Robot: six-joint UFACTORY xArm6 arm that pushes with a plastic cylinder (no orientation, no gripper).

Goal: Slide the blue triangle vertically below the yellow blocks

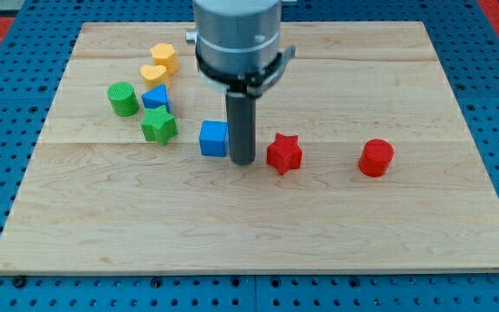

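The blue triangle (155, 97) lies at the view's upper left, just below the two yellow blocks: a yellow hexagon (164, 57) and a yellow heart-like block (152, 74). My tip (243, 161) rests on the board near the middle, right beside the blue cube (214, 139) on its right side, well to the right of and below the blue triangle. The red star (284, 153) lies just right of the tip.
A green cylinder (123, 99) sits left of the blue triangle and a green star (158, 126) just below it. A red cylinder (376, 158) lies at the right. The wooden board (258, 234) sits on a blue pegboard.
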